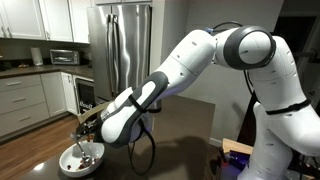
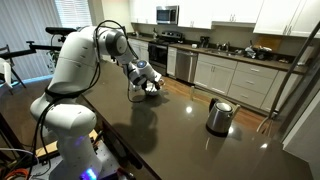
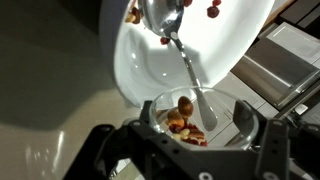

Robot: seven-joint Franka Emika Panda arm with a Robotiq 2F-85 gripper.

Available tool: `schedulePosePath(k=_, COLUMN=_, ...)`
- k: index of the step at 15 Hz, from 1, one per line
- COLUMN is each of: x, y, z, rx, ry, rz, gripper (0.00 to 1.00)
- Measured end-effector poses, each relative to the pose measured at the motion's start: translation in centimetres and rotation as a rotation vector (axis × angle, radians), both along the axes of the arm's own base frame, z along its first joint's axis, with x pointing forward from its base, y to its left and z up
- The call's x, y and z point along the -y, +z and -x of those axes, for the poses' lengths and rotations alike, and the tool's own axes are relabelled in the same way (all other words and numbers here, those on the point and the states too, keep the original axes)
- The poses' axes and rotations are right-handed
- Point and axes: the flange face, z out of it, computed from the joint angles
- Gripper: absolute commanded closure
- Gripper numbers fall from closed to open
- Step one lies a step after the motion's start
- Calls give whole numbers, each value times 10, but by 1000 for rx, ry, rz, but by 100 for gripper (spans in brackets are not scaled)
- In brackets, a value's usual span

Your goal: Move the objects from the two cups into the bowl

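Observation:
In the wrist view my gripper (image 3: 197, 118) is shut on the clear glass tumbler (image 3: 225, 98), tilted toward the white bowl (image 3: 130, 70). Brown-orange and red bits (image 3: 186, 122) lie inside the glass near its mouth. A few bits (image 3: 134, 14) lie in the bowl, where a metal spoon (image 3: 185, 60) rests with its handle toward the glass. In an exterior view the bowl (image 1: 72, 160) sits at the counter's near corner under my gripper (image 1: 92, 128). In the other exterior view the gripper (image 2: 146, 84) is at the counter's far end. The whitish cup is out of view.
A steel kettle with a black handle (image 2: 219, 115) stands on the dark counter (image 2: 170, 130), far from the gripper. Kitchen cabinets and a fridge (image 1: 125, 45) stand behind. The counter edge runs close to the bowl.

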Motion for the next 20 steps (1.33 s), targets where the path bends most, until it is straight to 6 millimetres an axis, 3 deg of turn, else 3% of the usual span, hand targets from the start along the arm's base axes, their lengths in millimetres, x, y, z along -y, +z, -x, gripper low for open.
schedulePosePath(k=6, x=-8, y=10, z=2, rx=66, ry=16, rz=42, gripper=43)
schedulePosePath(k=11, x=-21, y=27, z=6, rx=142, ry=41, rz=75, gripper=43)
schedulePosePath(k=16, x=-31, y=59, z=9, rx=202, ry=59, rz=92, gripper=43)
schedulePosePath(k=20, x=-44, y=63, z=15, rx=194, ry=73, rz=68, gripper=43)
